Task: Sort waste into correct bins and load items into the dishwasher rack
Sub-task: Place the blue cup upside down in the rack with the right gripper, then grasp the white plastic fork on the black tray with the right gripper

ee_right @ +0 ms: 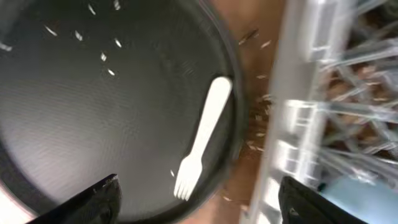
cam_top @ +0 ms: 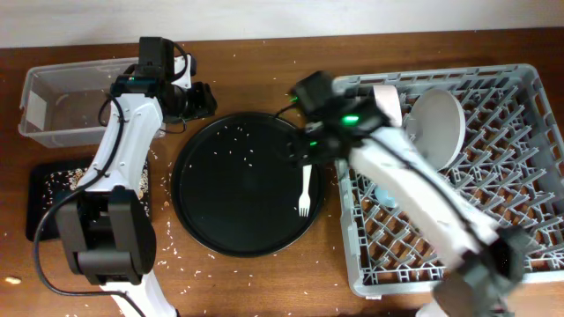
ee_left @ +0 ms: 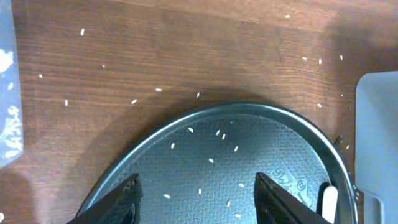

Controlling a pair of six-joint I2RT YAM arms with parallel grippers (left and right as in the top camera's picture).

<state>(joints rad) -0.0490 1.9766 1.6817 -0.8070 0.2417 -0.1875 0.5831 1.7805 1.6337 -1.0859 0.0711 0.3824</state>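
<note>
The grey dishwasher rack [cam_top: 520,176] fills the right side of the table [cam_top: 264,53], and just left of it lies the round black tray [cam_top: 229,194]. The right gripper [ee_right: 199,183] hovers open and empty directly above the white fork [cam_top: 305,189] at the tray's right side. It is much nearer than the left gripper [ee_left: 196,186], also open, at the far left rim. The fork lies flat, its long axis running far to near, tines at the near end. It looks thin and light.

One fork [cam_top: 305,189], one plate [cam_top: 438,125], perhaps one cup [cam_top: 386,195]
</note>
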